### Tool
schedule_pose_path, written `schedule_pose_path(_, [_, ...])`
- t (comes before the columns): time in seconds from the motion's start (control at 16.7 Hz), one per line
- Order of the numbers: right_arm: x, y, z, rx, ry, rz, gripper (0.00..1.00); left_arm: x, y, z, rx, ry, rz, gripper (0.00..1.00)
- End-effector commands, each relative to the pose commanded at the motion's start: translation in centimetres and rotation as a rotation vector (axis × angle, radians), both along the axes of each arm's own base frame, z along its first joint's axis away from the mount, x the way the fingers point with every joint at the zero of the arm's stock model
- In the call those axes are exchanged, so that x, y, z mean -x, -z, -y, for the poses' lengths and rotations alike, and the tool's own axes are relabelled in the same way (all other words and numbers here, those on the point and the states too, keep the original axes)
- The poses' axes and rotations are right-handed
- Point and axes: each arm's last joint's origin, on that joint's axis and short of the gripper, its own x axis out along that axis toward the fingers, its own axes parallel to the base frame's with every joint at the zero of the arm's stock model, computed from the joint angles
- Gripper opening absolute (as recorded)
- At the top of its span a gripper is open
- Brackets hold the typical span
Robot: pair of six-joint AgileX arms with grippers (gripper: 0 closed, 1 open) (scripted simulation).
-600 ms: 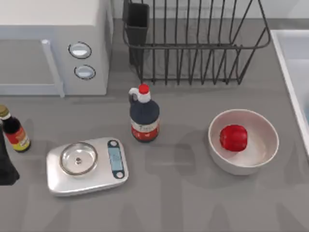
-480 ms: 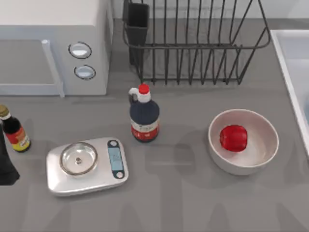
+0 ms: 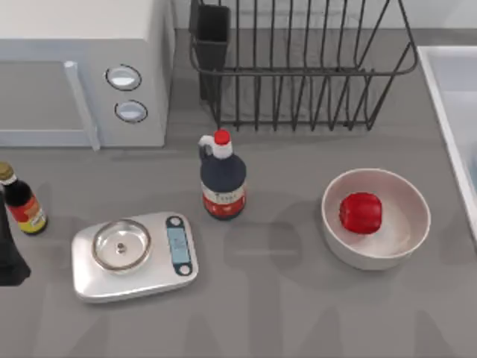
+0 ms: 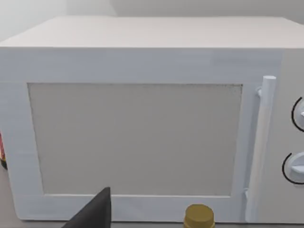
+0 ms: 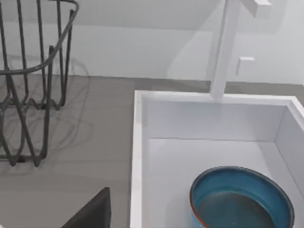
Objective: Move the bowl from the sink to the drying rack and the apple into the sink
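Note:
The red apple (image 3: 361, 212) lies inside a plain white bowl (image 3: 408, 224) on the right half of the counter. Behind it at the back stands the black wire drying rack (image 3: 298, 71) with its square cup (image 3: 212, 33). The sink (image 3: 434, 88) runs along the right edge. In the right wrist view the teal-blue bowl (image 5: 242, 199) sits upright in the sink (image 5: 137, 152), and a dark part of my right gripper (image 5: 92, 213) hovers just outside the basin's rim, on the rack's (image 5: 48, 95) side. My left arm (image 3: 9, 253) is parked at the far left edge.
A white microwave (image 3: 82, 74) fills the back left. A dark bottle with a red cap (image 3: 223, 179) stands mid-counter, a silver scale (image 3: 134, 253) in front of it to the left, and a small sauce bottle (image 3: 21, 201) beside my left arm. A white faucet (image 5: 223, 47) rises behind the sink.

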Motion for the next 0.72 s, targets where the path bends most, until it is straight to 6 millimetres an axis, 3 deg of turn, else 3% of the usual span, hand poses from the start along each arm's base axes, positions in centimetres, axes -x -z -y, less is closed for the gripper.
schedule_pose_path(0.3, [-4.7, -5.7, 0.9, 0.046, 0.016, -0.276, 1.00, 0.0, 0.0, 0.0, 0.000, 0.000, 0.000, 1.00])
schedule_pose_path(0.54, [-11.7, -8.5, 2.7, 0.061, 0.018, -0.544, 1.00, 0.0, 0.0, 0.0, 0.000, 0.000, 0.000, 1.00])
schedule_pose_path(0.72, [-18.0, -8.4, 4.9, 0.051, 0.017, -0.746, 1.00, 0.0, 0.0, 0.0, 0.000, 0.000, 0.000, 1.00])
